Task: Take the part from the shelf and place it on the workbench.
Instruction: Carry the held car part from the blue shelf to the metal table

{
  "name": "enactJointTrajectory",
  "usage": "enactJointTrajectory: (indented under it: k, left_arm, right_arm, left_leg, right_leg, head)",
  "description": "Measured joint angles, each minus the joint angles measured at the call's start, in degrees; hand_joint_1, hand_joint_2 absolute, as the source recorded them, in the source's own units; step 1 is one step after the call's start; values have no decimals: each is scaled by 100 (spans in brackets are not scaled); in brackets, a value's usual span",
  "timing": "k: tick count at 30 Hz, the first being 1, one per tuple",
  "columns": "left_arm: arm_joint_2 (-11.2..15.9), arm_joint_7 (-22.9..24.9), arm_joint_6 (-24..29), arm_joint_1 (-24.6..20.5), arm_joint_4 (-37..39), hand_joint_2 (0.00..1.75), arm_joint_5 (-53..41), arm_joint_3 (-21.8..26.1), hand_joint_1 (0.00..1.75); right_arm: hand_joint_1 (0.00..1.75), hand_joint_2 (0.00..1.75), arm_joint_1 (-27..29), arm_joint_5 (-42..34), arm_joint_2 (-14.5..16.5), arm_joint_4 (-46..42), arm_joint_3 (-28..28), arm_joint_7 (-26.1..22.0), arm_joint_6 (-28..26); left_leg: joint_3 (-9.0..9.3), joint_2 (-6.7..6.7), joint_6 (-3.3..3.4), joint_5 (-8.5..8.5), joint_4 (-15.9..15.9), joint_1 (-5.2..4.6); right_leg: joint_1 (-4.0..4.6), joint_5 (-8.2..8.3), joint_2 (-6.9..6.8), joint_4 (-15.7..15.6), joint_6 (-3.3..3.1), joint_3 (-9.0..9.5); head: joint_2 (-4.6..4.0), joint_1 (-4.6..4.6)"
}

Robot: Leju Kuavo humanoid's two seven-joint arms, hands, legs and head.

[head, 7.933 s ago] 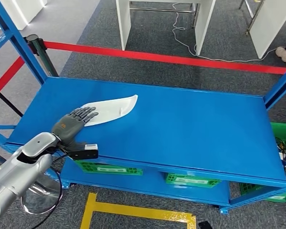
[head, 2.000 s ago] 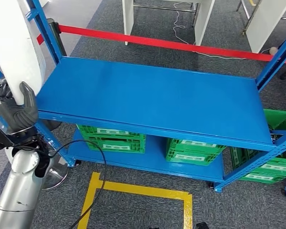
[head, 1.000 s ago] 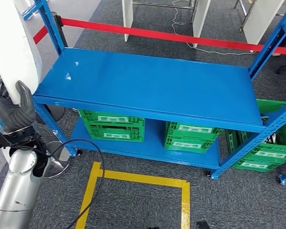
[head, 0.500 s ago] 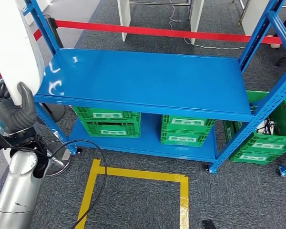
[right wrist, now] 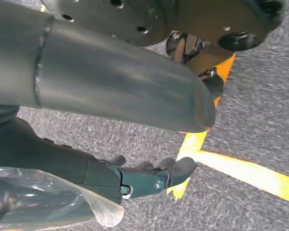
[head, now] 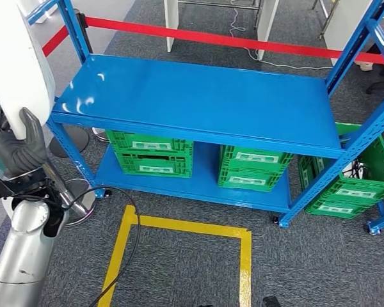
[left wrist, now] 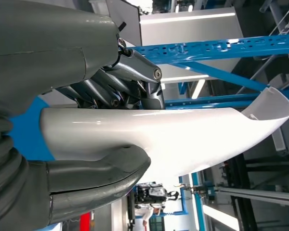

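The part [head: 16, 57] is a long, curved white shell, standing upright at the far left of the head view. My left hand [head: 18, 150] grips its lower end, raised above my silver forearm and clear of the blue shelf [head: 200, 96]. In the left wrist view the thumb [left wrist: 99, 178] and fingers clamp the white part [left wrist: 194, 139] from both sides. My right hand [right wrist: 146, 178] hangs over grey carpet with its fingers stretched out and nothing in them.
Green crates [head: 149, 153] sit on the shelf's lower level, and more [head: 354, 185] stand to the right. Blue uprights [head: 359, 38] rise at the shelf's corners. A red barrier tape [head: 219, 39] runs behind it. Yellow floor tape [head: 180, 227] marks a square in front.
The part lay on the shelf under my left hand; now that hand holds it up, off the shelf. The whole view has shifted as the camera moved back from the shelf.
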Motion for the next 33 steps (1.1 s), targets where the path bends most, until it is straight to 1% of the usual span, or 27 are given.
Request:
enactJointTrajectory:
  k: [1,2,4,5,6,8,9,10,11,12,14,15,16,17,19,20,21,23,24,25,26,27,29,30,31,32,33]
  left_arm:
    - [0,3,0,3,0,175,1,-1,175]
    - [0,5,0,5,0,175,1,-1,175]
    - [1,7,2,0,-1,175,2,0,175]
    - [1,8,8,-9,-2,175,1,0,175]
    - [2,10,17,-18,-2,175,1,-1,175]
    - [2,18,38,-32,-2,175,-1,-3,175]
    - [4,21,46,-34,-2,175,-1,-4,175]
    - [7,25,52,-38,-2,175,-1,-5,175]
    - [10,27,57,-44,-2,175,-1,-5,175]
    - [14,28,61,-48,-2,175,-1,-5,175]
    - [16,34,67,-50,0,175,-1,-7,175]
    - [17,37,70,-48,1,175,-1,-7,175]
    - [17,40,73,-47,2,175,-1,-6,175]
    - [17,42,76,-49,2,175,-1,-6,175]
    - [17,42,78,-60,2,175,-2,-7,175]
    - [16,42,79,-67,2,175,-3,-7,175]
    - [16,42,81,-74,2,175,-4,-7,175]
    - [16,43,92,-77,2,175,-5,-7,175]
    - [16,44,100,-76,2,175,-5,-7,175]
    - [15,42,109,-75,2,175,-6,-6,175]
    - [10,37,119,-75,2,175,-9,-5,175]
    - [4,31,128,-74,2,175,-12,-5,175]
    - [-10,22,145,-58,2,175,-15,-5,175]
    - [-17,22,153,-45,2,175,-14,-5,175]
    - [-26,22,175,-31,2,175,-14,-5,175]
    - [-35,22,211,-22,2,175,-17,-5,175]
    - [-45,20,258,-16,2,175,-26,-5,175]
  right_arm:
    - [0,0,-1,3,0,0,0,-1,-1]
    - [0,0,-2,5,0,0,-1,-3,-3]
    - [0,0,-14,16,-1,-1,-1,-14,-5]
    - [0,0,-24,24,-2,-1,-1,-21,-7]
    - [0,0,-32,32,-2,-1,-1,-28,-7]
    - [0,0,-28,46,-2,-1,-1,-34,-7]
    - [0,0,-22,51,0,0,-1,-34,-6]
    - [0,0,-19,55,1,0,-1,-35,-7]
    - [0,0,-21,55,2,0,-1,-36,-7]
    - [0,0,-25,56,3,0,-1,-36,-8]
    - [0,0,-30,56,2,0,-1,-36,-8]
    - [0,0,-29,57,2,0,-1,-36,-8]
    - [0,0,-28,57,2,0,-1,-36,-8]
    - [0,0,-27,59,2,0,-1,-36,-8]
    - [0,0,-28,61,4,0,-1,-36,-7]
    - [0,0,-32,62,4,0,-1,-37,-7]
    - [0,0,-37,62,5,0,-1,-37,-7]
    - [0,0,-41,61,4,0,-1,-37,-7]
    - [0,0,-38,60,4,0,-2,-36,-7]
    - [0,0,-35,61,3,0,-2,-34,-6]
    - [0,0,-31,61,3,0,-3,-31,-6]
    - [0,0,-30,62,2,0,-3,-27,-6]
    - [0,0,-28,63,4,0,-3,-16,-4]
    - [0,0,-27,62,4,0,-3,-11,-4]
    - [0,0,-26,61,5,0,-4,-5,-6]
    - [0,0,-25,58,5,0,-6,-1,-11]
    - [0,0,-26,57,4,0,-8,3,-20]
  left_leg:
    - [-41,-1,-5,31,3,-1]
    - [-71,-1,-14,58,6,-1]
    - [-113,-2,-49,99,22,-13]
    - [-140,-2,-73,118,38,-23]
    - [-168,-1,-100,142,53,-33]
    - [-219,0,-162,198,70,-40]
    - [-242,-3,-194,192,88,-38]
    - [-274,-6,-230,121,155,-34]
    - [-338,-9,-265,-35,335,-26]
    - [-442,-10,-299,-262,637,-14]
    - [-676,-9,-345,-708,1407,7]
    - [-725,-9,-352,-811,1655,11]
    - [-681,-9,-348,-804,1696,12]
    - [-533,-9,-333,-701,1517,12]
    - [-49,-10,-272,-401,736,3]
    - [146,-11,-240,-305,390,-7]
    - [259,-12,-212,-265,163,-17]
    - [260,-13,-166,-258,58,-32]
    - [242,-10,-133,-233,28,-18]
    - [228,-5,-97,-195,-4,-5]
    - [209,1,-59,-152,-37,9]
    - [181,6,-31,-113,-61,20]
    - [101,8,-5,-55,-54,13]
    - [62,8,-5,-32,-46,10]
    - [28,8,-8,-12,-36,8]
    - [2,7,-15,3,-24,8]
    - [-15,6,-23,12,-11,9]
  right_leg:
    - [-1,34,0,-7,3,64]
    - [-1,164,-1,-260,-2,254]
    - [3,452,0,-1101,-28,789]
    - [6,529,3,-1434,-49,991]
    - [10,555,7,-1617,-74,1091]
    - [12,573,12,-1652,-139,1078]
    - [2,604,7,-1646,-179,1051]
    - [-8,636,1,-1648,-222,1029]
    - [-19,670,-6,-1655,-264,1005]
    - [-25,702,-12,-1658,-297,976]
    - [-16,761,-14,-1649,-331,895]
    - [-12,788,-14,-1640,-333,850]
    - [-8,811,-14,-1626,-332,805]
    - [-4,830,-12,-1610,-329,768]
    - [9,859,-10,-1583,-313,720]
    - [20,874,-8,-1570,-296,699]
    - [28,895,-9,-1559,-269,672]
    - [34,950,-13,-1551,-202,617]
    - [31,962,-13,-1549,-168,585]
    - [30,918,-8,-1510,-138,544]
    - [29,797,-3,-1376,-109,470]
    - [22,608,1,-1117,-84,352]
    - [8,195,3,-379,-42,68]
    - [1,87,2,-93,-28,-26]
    - [-3,84,2,1,-18,-24]
    - [-7,183,1,-134,-14,92]
    - [-12,349,1,-464,-18,307]
  head:
    - [0,2]
    - [0,2]
    - [0,4]
    - [0,0]
    - [0,-2]
    - [0,-8]
    - [0,-5]
    - [0,-15]
    - [0,-27]
    - [0,-38]
    - [0,-54]
    - [0,-54]
    - [0,-55]
    - [0,-55]
    - [0,-53]
    - [0,-51]
    - [0,-50]
    - [0,-49]
    - [0,-49]
    - [0,-44]
    - [0,-35]
    - [0,-23]
    - [0,-5]
    - [0,-4]
    - [0,-4]
    - [0,-3]
    - [0,-3]
